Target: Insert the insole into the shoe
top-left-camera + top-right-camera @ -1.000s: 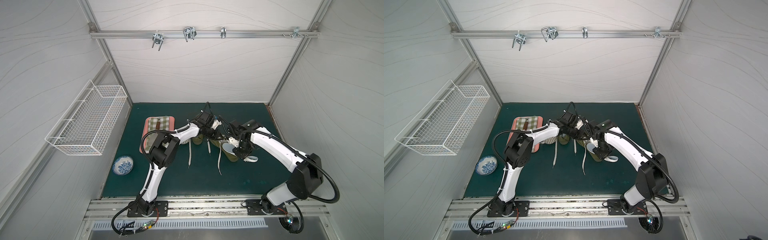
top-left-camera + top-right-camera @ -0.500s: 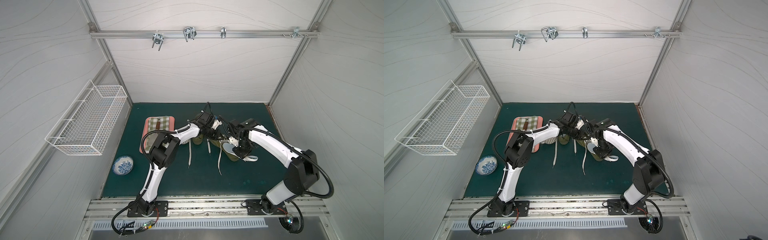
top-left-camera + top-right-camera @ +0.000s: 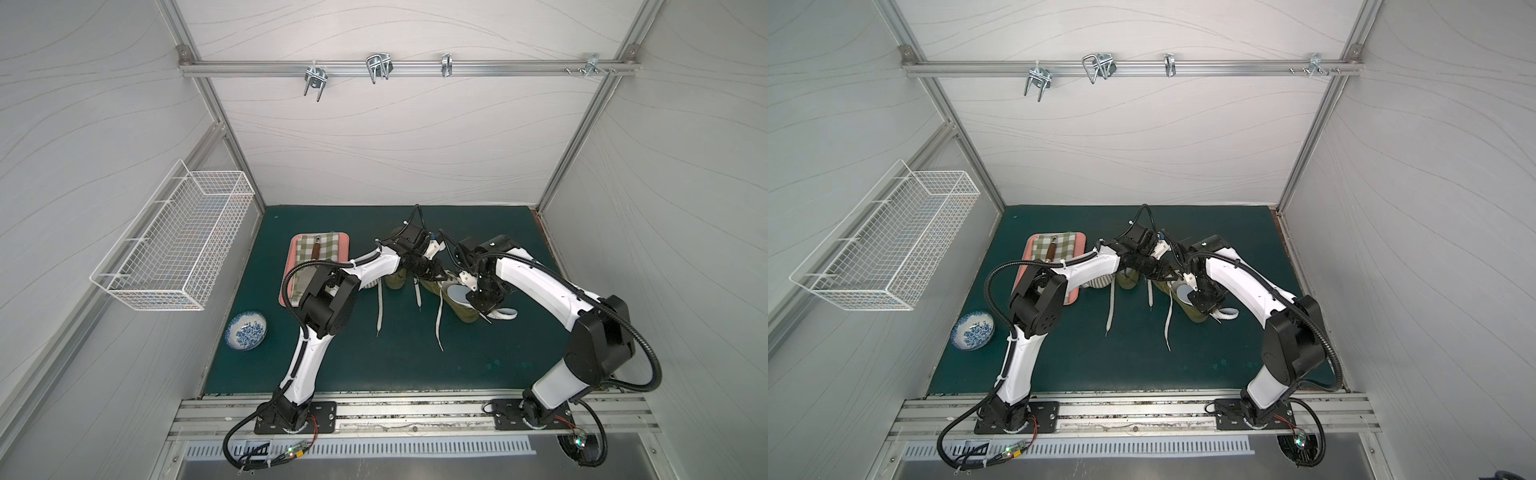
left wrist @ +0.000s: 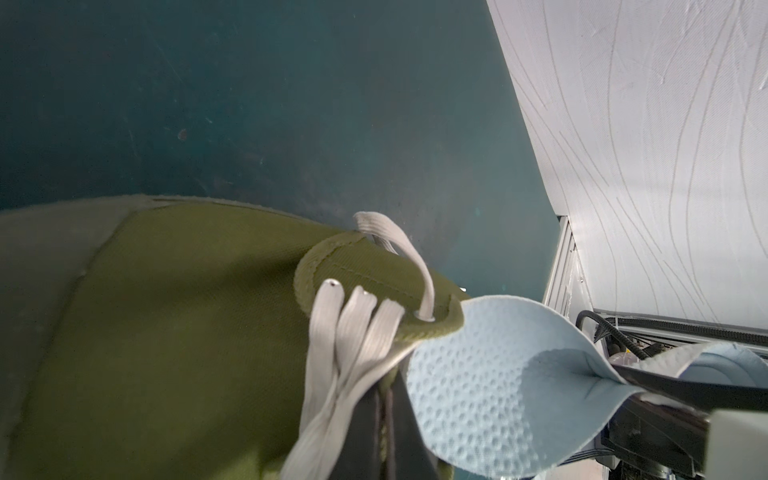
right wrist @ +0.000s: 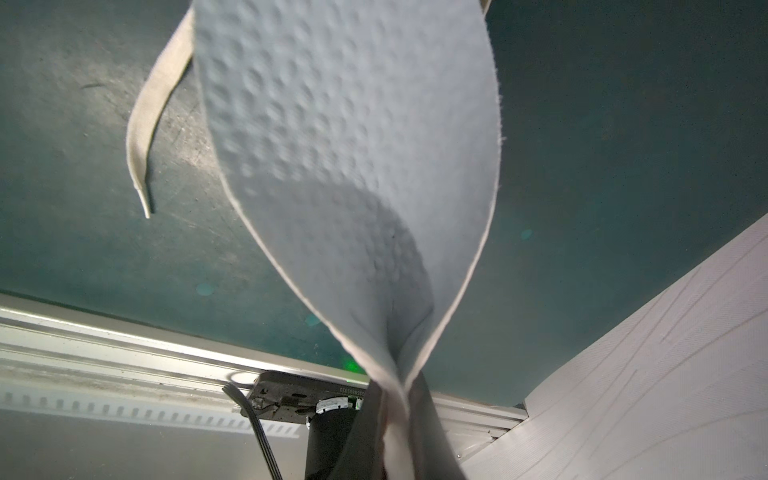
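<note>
An olive green shoe lies on the green mat, with loose white laces. My left gripper is shut on the shoe's upper edge beside the laces. The light blue dimpled insole reaches into the shoe's opening. My right gripper is shut on its folded rear end. The insole's front end is hidden from me inside the shoe.
A second olive shoe sits just left of the first. Long laces trail toward the front. A pink tray with a checked cloth, a blue patterned bowl and a wire basket are on the left.
The right arm's elbow has shifted slightly to the left while its gripper stays at the shoe opening with the insole. The left arm has not moved.
</note>
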Controlling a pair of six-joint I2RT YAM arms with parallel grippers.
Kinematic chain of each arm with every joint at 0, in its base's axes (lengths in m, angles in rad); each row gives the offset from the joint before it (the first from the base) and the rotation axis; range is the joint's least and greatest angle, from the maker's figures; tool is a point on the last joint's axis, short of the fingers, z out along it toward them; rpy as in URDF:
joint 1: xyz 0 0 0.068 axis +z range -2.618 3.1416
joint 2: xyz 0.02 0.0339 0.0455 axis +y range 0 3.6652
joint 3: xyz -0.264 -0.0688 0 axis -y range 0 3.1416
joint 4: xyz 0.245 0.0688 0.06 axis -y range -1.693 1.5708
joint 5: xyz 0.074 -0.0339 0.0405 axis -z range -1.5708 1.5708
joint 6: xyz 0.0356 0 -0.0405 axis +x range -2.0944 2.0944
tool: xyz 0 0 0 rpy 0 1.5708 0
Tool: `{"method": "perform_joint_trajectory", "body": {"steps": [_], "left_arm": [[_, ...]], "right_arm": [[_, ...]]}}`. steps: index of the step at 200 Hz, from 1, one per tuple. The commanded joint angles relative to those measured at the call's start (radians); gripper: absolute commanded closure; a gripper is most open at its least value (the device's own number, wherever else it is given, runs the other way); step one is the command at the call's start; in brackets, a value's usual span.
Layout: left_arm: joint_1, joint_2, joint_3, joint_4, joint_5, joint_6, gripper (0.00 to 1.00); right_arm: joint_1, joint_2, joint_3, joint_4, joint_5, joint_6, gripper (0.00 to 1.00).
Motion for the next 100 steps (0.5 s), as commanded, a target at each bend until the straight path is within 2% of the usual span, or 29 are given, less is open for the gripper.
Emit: {"method": "perform_joint_trajectory", "body": {"steps": [1,100], "left_arm": [[-0.011,-0.03,0.037,0.062,0.065,-0.031,1.0],[-0.005,-0.014,0.043,0.042,0.103,-0.02,1.0]], "right_arm": [[-0.005,0.021,0.014,-0.02,0.003,0.016,0.89],[0.007,-0.035,-0.067,0.146,-0.058,-0.035,0.91]]}}
